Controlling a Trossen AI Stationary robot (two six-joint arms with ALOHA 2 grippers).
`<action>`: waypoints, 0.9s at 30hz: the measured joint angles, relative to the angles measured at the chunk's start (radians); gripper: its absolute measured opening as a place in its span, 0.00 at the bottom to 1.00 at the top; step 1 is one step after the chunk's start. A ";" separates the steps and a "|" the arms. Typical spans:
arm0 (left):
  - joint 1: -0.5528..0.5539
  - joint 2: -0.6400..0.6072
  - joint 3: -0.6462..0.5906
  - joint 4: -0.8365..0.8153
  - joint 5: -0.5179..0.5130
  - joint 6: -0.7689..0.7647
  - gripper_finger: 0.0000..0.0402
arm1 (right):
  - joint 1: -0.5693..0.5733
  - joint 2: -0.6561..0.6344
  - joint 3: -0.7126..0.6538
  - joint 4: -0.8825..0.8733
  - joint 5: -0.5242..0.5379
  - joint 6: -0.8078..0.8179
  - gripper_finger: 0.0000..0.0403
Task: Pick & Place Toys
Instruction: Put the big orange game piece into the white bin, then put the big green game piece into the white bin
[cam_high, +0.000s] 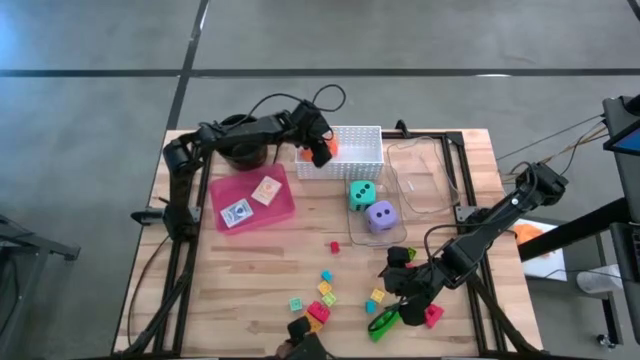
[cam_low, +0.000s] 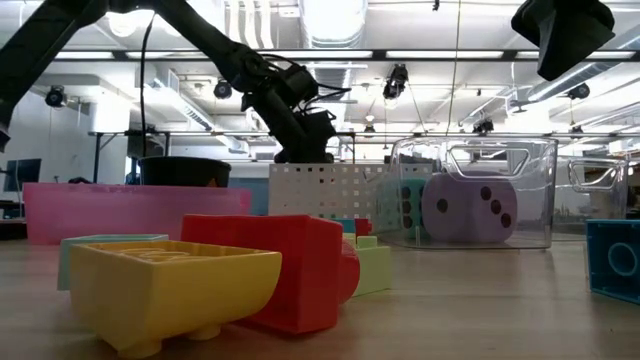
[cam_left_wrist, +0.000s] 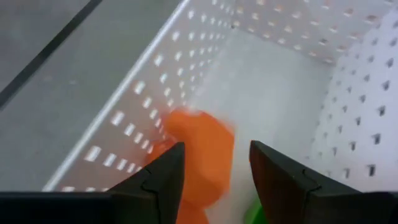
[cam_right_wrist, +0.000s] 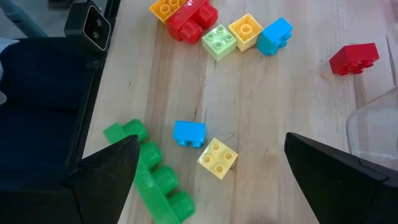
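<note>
Left end effector (cam_left_wrist: 211, 168) over white basket (cam_left_wrist: 273, 93), fingers parted, orange block (cam_left_wrist: 202, 152) between and below them, not gripped

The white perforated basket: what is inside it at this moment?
Inside the white basket lies an orange block, with a green piece beside it at the picture's edge. The left gripper covers the floor below.

An orange block (cam_left_wrist: 202, 155) is inside the white basket (cam_high: 355, 150). A teal die (cam_high: 361, 194) and purple die (cam_high: 380, 216) sit side by side. Small bright blocks (cam_high: 322, 295) lie scattered on the surface (cam_high: 260, 270).
</note>
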 joint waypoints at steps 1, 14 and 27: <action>-0.001 0.000 -0.001 -0.002 0.001 0.000 0.49 | 0.000 0.000 0.000 0.000 0.000 0.000 0.99; -0.006 -0.005 -0.001 0.024 0.000 0.006 0.57 | -0.016 0.000 0.000 0.002 0.001 -0.076 0.99; -0.068 -0.195 -0.001 0.045 -0.006 0.061 0.57 | -0.127 0.000 -0.014 0.002 0.004 -0.113 0.99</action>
